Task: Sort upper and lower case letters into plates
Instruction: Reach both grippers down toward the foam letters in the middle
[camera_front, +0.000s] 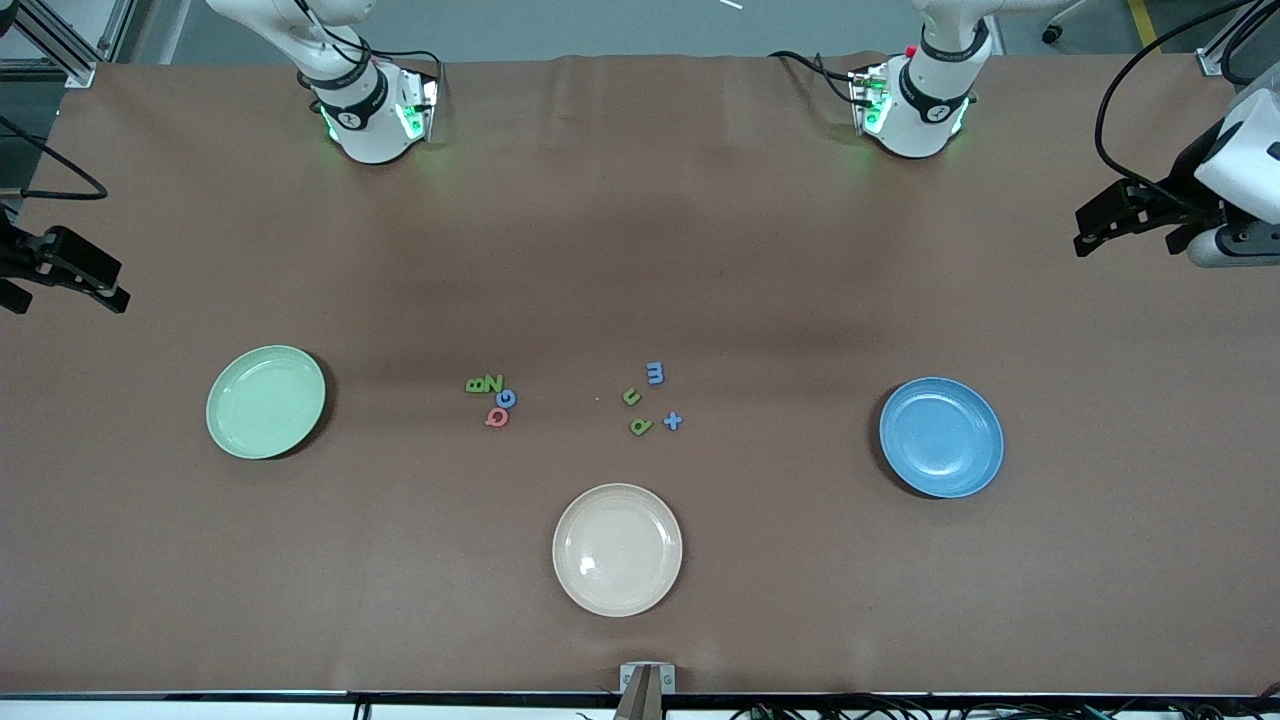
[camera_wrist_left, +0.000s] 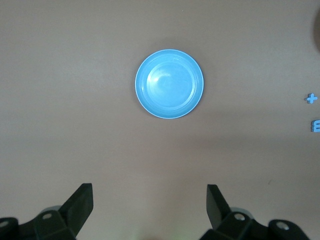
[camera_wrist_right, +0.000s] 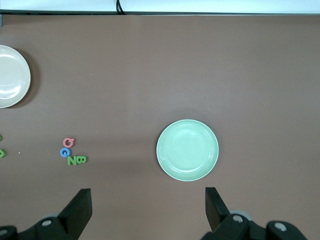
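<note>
Both arms wait, raised at the table's ends. The left gripper (camera_wrist_left: 149, 207) hangs over bare table with jaws spread wide, empty; the right gripper (camera_wrist_right: 147, 210) likewise. The mint green plate (camera_front: 265, 401) sits toward the right arm's end, the blue plate (camera_front: 941, 437) toward the left arm's. Between them lie capitals: green B (camera_front: 475, 385) and N (camera_front: 492, 382), blue G (camera_front: 506, 399), pink Q (camera_front: 496, 417). Near those, a blue m (camera_front: 655, 372), green u (camera_front: 631, 396), a green letter (camera_front: 641, 427) I can't read, and a blue plus (camera_front: 673, 421). The cream plate (camera_front: 617, 549) sits nearest the camera.
</note>
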